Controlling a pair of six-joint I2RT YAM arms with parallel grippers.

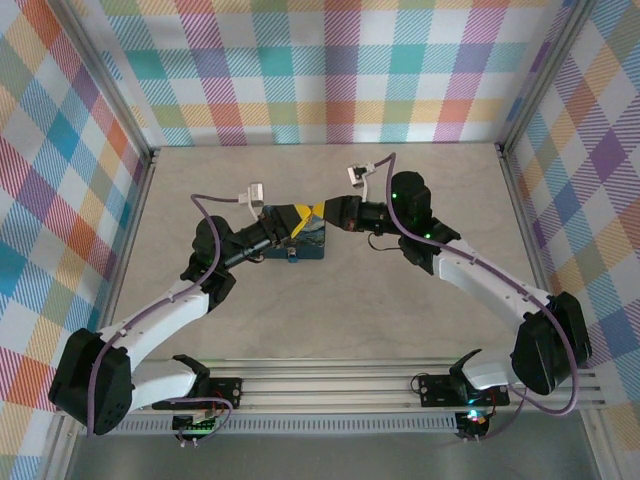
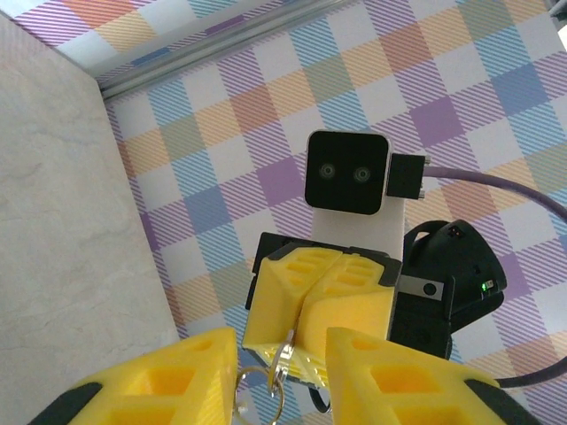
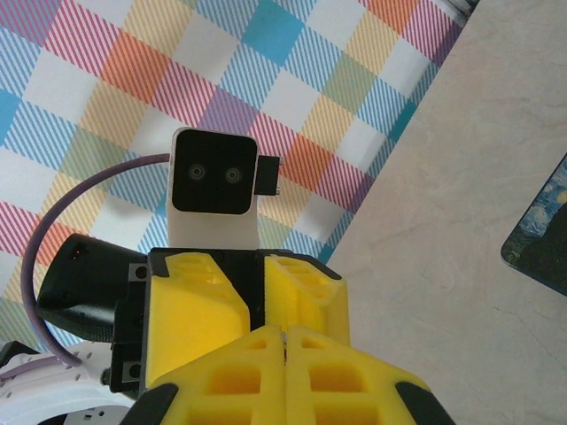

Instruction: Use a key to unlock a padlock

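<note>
The right gripper (image 3: 285, 336) is clenched, its yellow fingers pressed flat together. From the left wrist we see the tiny slim pale-grey metal key (image 2: 282, 359) hanging out of that seam as thin loops, so we judge it pinched there. We cannot tell its long axis. Facing it tip to tip, the left gripper (image 2: 282, 343) is released. The key hangs in the gap between its two yellow fingers (image 2: 177, 376), touching neither as far as we can see. From above, both arms reach inward from the near edge, elbows out and wrists roughly level, meeting over mid-table. The dark-blue box with a swirling night-sky print (image 1: 300, 245) lies flat on the pale table (image 1: 400, 330). It sits just under the meeting point, slightly toward the bases and on the left arm's side. We judge the left arm nearer to it.
</note>
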